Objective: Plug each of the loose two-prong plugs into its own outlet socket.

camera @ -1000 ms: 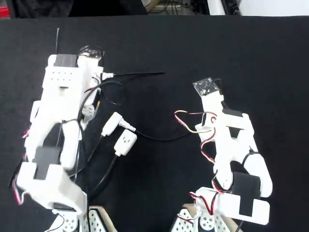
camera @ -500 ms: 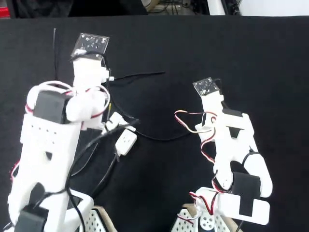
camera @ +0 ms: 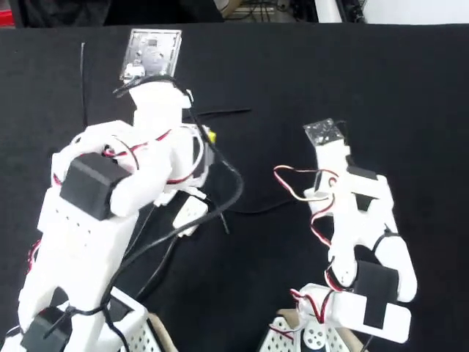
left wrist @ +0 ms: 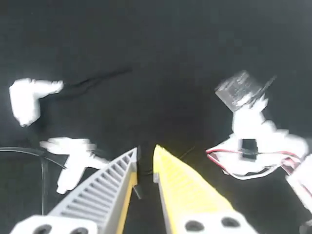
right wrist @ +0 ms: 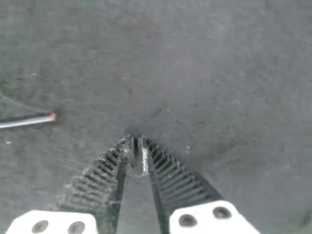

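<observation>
Left claw, clenched with nothing visibly held, is lifting and swinging toward 2 o'clock, leaving the white outlet socket lying at its 6 o'clock; right claw, clenched, is hovering low over the black table.

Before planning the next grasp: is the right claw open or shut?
Shut. In the right wrist view the right claw has its two sides closed together at the tips, with no plug between them.

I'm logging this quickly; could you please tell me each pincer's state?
Left pincer: closed; any load cannot be told.
Right pincer: closed, holding nothing.
</observation>
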`<action>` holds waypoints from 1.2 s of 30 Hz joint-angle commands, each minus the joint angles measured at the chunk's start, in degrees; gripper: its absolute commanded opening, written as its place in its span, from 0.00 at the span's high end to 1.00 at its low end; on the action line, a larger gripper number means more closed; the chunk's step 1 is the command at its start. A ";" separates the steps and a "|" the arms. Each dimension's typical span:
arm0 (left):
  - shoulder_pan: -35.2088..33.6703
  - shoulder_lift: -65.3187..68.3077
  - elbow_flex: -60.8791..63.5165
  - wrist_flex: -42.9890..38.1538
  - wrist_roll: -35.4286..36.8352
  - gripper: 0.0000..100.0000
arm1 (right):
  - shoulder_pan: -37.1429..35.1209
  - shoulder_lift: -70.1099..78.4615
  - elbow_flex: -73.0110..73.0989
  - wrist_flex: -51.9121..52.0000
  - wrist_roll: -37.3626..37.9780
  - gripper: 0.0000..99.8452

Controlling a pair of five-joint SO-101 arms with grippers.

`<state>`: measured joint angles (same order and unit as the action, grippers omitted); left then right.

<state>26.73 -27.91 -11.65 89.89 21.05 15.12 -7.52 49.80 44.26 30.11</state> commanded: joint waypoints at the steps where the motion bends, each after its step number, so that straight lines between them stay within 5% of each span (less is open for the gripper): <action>1: 2.95 0.88 -0.40 -2.46 2.46 0.93 | 3.60 -0.04 -2.95 -0.26 0.00 0.98; 7: 1.80 -1.23 7.25 -1.32 -4.48 0.92 | 4.75 0.31 -3.47 -0.35 0.53 0.98; 15: -25.10 -17.85 11.91 7.21 -15.74 0.92 | -5.89 0.57 -6.73 1.67 11.87 0.98; 21: -42.42 -21.63 39.60 -7.03 -26.20 0.93 | -23.65 0.57 -14.37 8.00 12.57 0.88; 27: -47.25 -22.15 63.69 -25.23 -30.07 0.93 | -38.77 2.59 -16.92 8.26 12.40 0.85; 36: -47.25 -22.15 78.64 -37.19 -37.19 0.93 | -41.67 14.20 -21.76 1.14 8.44 0.85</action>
<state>-19.69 -49.19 65.80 55.08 -14.02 -25.23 4.88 33.10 46.11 39.25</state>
